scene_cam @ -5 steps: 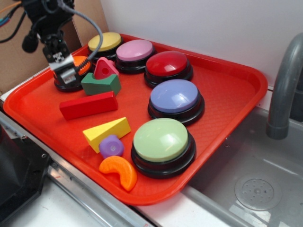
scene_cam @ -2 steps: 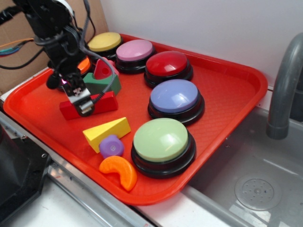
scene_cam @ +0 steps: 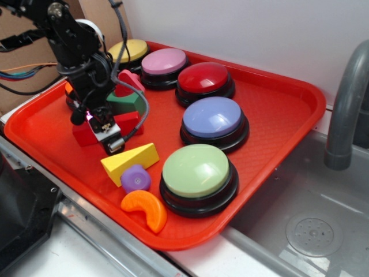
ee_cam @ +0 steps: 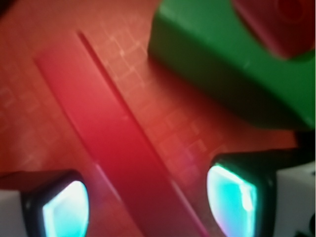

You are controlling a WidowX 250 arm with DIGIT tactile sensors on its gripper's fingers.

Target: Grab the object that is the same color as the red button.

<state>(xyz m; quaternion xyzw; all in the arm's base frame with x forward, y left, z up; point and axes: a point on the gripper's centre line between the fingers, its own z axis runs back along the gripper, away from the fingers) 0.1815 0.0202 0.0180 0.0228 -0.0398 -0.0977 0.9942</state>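
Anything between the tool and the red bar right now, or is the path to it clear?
Nothing visible blocks it. In the wrist view the red bar runs diagonally through the gap of the open tool, one finger on each side. The green block sits beside the bar, apart from it, close to one finger.

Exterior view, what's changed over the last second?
The gripper has moved from above the orange button forward and down to the red bar block; its open fingers now straddle it without closing. The blocks, buttons and red tray have not moved.
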